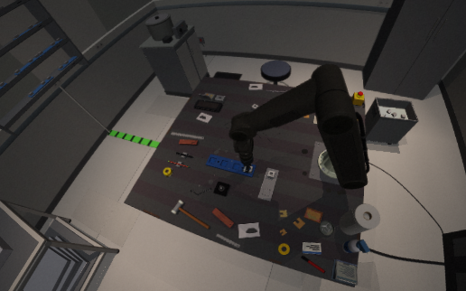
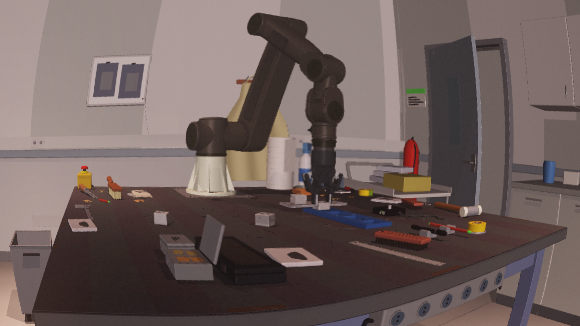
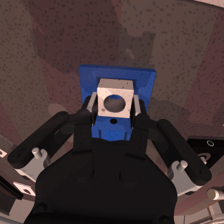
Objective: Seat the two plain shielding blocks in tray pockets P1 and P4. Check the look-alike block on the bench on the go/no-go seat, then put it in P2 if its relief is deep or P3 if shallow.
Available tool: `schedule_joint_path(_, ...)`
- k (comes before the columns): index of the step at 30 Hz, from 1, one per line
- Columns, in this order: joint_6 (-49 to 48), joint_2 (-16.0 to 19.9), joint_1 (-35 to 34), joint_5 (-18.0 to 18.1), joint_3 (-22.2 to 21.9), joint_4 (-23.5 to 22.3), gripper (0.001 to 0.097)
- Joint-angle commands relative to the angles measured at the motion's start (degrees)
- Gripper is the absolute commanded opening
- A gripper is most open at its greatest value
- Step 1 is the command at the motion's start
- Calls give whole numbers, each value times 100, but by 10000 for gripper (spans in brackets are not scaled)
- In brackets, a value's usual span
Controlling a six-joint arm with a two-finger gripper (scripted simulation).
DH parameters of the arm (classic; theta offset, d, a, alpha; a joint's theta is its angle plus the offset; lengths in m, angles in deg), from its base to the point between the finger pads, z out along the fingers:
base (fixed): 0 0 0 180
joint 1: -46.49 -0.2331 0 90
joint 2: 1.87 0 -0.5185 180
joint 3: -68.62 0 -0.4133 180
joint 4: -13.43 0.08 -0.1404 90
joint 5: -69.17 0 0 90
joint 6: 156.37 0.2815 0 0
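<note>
A pale grey shielding block with a round recess in its top sits in the end pocket of the blue tray, and it is held between the fingers of my gripper. The same block shows at the tray's far end. Two more grey blocks lie apart on the bench, left of the tray. Another small block rests on the grey seat plate beside the tray. I cannot tell which pocket label this is.
The open black case lies at the bench's near side with a grey box beside it. A hammer, brush, tape rolls and a black fixture are scattered around the tray.
</note>
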Motion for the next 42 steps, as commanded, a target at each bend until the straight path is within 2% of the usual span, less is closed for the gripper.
schedule_joint_path(1,0,-9,0,0,10,0,465)
schedule_joint_path(8,0,-8,0,0,8,0,600)
schedule_joint_path(26,0,-26,0,0,26,40,600)
schedule_joint_path(42,0,-289,0,0,326,602,600)
